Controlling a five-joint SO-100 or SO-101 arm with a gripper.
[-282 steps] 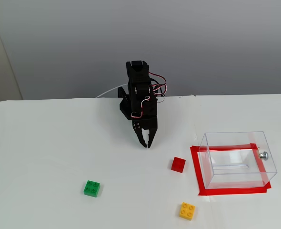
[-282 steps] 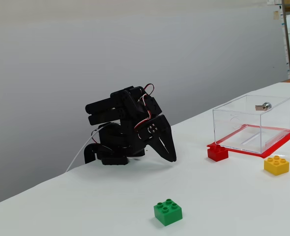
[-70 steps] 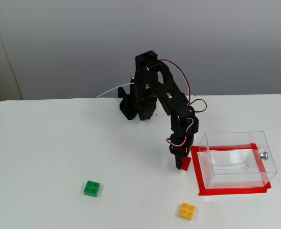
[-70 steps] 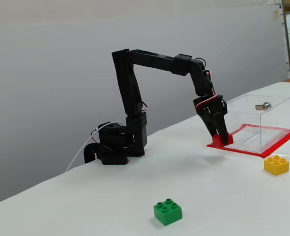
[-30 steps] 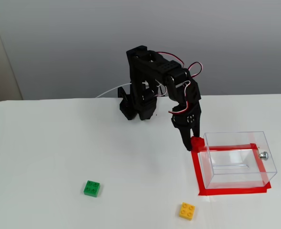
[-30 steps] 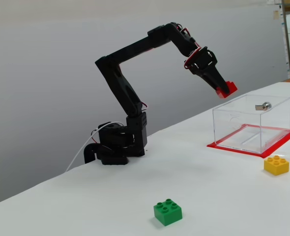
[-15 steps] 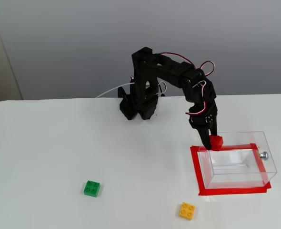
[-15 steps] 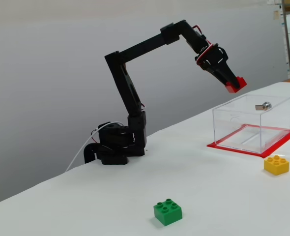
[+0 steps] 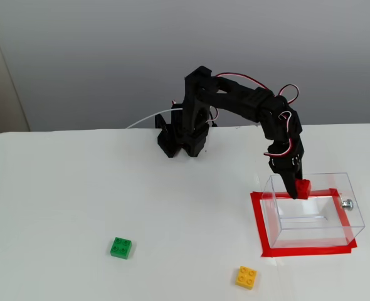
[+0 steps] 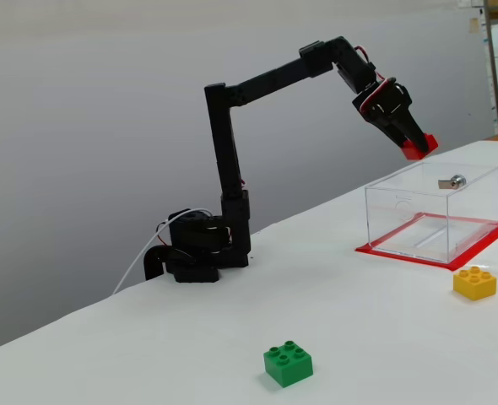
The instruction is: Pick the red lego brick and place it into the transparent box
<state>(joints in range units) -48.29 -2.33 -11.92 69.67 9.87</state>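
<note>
The black hand (image 9: 296,190) pinched the glossy red lego brick (image 10: 419,147), held in the air above the clear, thin-walled transparent box (image 9: 310,210), near its 10 o'clock corner in a fixed view.

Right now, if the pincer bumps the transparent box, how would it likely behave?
The transparent box looks thin-walled and empty, so probably light and apt to slide off its red tape outline. Its broad base suggests sliding rather than tipping.
</note>
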